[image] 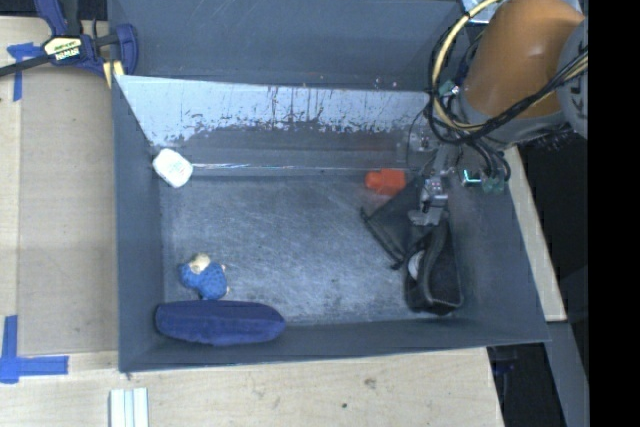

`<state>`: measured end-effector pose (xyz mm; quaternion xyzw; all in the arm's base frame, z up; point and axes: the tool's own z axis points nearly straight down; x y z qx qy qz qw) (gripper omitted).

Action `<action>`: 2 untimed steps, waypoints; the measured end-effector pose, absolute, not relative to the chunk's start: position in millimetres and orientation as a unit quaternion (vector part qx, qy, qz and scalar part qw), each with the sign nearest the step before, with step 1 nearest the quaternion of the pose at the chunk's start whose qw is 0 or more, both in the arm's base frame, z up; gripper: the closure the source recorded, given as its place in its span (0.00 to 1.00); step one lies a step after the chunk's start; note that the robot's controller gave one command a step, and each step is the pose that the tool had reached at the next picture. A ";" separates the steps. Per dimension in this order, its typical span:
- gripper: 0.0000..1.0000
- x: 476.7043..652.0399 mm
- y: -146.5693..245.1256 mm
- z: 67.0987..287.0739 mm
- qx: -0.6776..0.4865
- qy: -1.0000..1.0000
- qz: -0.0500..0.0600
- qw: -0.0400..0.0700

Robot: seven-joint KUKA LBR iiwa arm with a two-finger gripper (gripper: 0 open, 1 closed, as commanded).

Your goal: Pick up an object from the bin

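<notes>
End effector [434,200] sits low at the bin's [290,225] right, above black clutter [432,270], orange piece [385,180] just left, probably lining up a pick. Spread or pressed together: can't tell.

Five loose things — by kind
One white block [173,167], one orange piece [385,180], one black bundle [434,277], two blue — toy [204,279], pouch [219,323].

Rounded orange wrist cover [520,50] on the seven-joint arm: is reaching in from the view's right, leaning downward. Black and yellow cables [438,75]: are looping around the cover's left side and trailing down toward the tool. Dark metal two-finger gripper [433,205]: is hanging below the cover, pointing downward.
</notes>
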<state>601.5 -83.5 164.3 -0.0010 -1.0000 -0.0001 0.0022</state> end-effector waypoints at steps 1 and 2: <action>0.00 618.0 -80.9 68.9 -0.032 -0.999 0.000 -0.005; 1.00 621.8 -81.6 78.0 -0.031 -0.999 0.001 -0.010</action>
